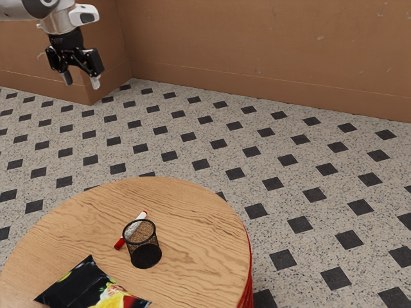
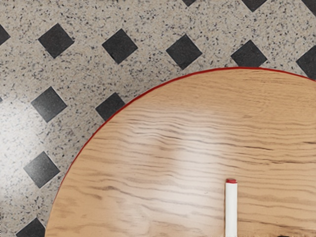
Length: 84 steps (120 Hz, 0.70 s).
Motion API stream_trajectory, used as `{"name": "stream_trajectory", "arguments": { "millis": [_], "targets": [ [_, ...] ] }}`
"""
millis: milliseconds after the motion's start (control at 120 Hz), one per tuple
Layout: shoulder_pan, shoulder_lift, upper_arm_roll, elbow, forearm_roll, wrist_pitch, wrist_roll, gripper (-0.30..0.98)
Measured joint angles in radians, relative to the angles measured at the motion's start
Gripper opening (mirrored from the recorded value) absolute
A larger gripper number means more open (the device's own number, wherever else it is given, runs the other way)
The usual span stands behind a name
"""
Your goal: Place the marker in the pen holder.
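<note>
Exterior view: the speckled floor (image 1: 314,250) with its dark diamonds runs across the middle and right of the frame, and a brown wall (image 1: 257,58) closes off the top. The round worktop (image 1: 199,224) fills the lower left. The arm (image 1: 61,22) hangs in the upper left corner, well apart from everything it has to handle. Near the bottom edge, left of centre, lies a black snack bag (image 1: 77,285); just above and to its right stands the mesh pen holder (image 1: 145,253), upright and open at the top. The fingers (image 1: 96,83) stand wide apart with nothing between them.

The marker (image 1: 120,243), white with red ends, lies flat on the worktop at lower left of centre, slanting past the far side of the holder. In the wrist view one end of it points out over bare wood. Whether its barrel touches the mesh I can't fairly tell, as the holder covers part of it.

The step in hand, as I judge it, is the reach for the marker. Bring the hand over the barrel and turn it so the fingers will close across the narrow width, then go straight down, as a sideways drift could knock the holder over. A grip toward one end would leave the other free to go in first once the marker is tipped upright above the rim.
</note>
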Motion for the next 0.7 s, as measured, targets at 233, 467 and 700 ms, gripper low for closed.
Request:
{"name": "stream_trajectory", "arguments": {
  "millis": [233, 467, 700],
  "targets": [
    [0.009, 0.091, 0.000, 0.002, -0.008, 0.046, 0.057, 0.66],
    [0.062, 0.369, -0.001, -0.015, -0.037, 0.206, 0.096, 0.67],
    [-0.012, 0.198, -0.002, -0.462, -0.053, 0.445, 0.122, 0.67]
  ]
}}
